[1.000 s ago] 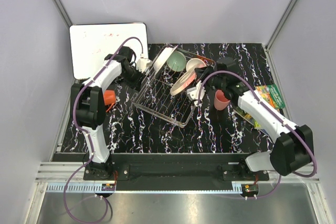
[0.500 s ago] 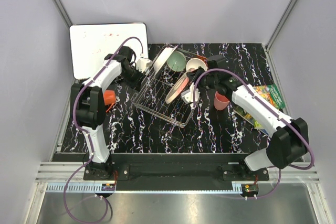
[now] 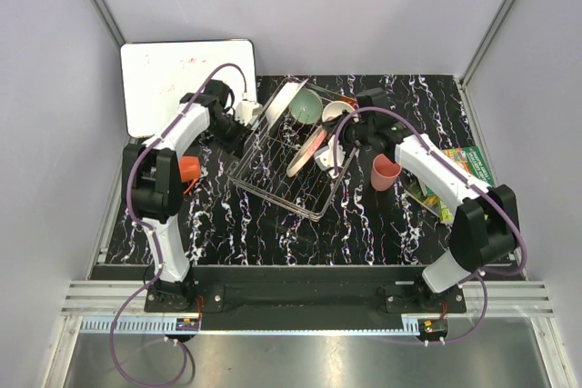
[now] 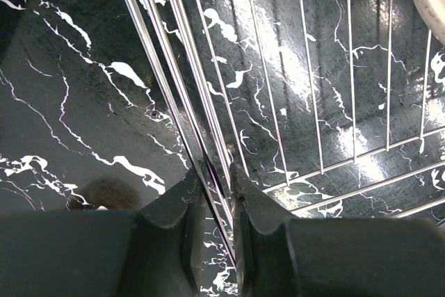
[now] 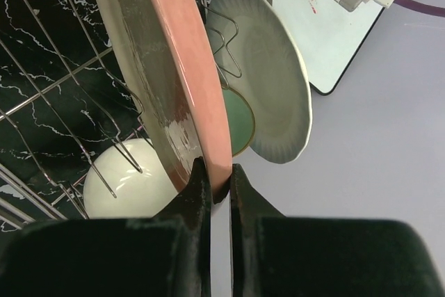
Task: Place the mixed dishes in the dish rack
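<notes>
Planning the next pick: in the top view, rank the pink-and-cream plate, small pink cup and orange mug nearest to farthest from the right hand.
1. Pink-and-cream plate: gripped by the right hand, inside the rack.
2. Small pink cup: just right of the rack.
3. Orange mug: beyond the rack's left side.

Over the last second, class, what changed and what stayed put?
The right claw, shut on the pink-and-cream plate, swung it leftward and more upright into the dish rack. The left claw kept pinching the rack's rim; pink cup and orange mug stayed.
</notes>
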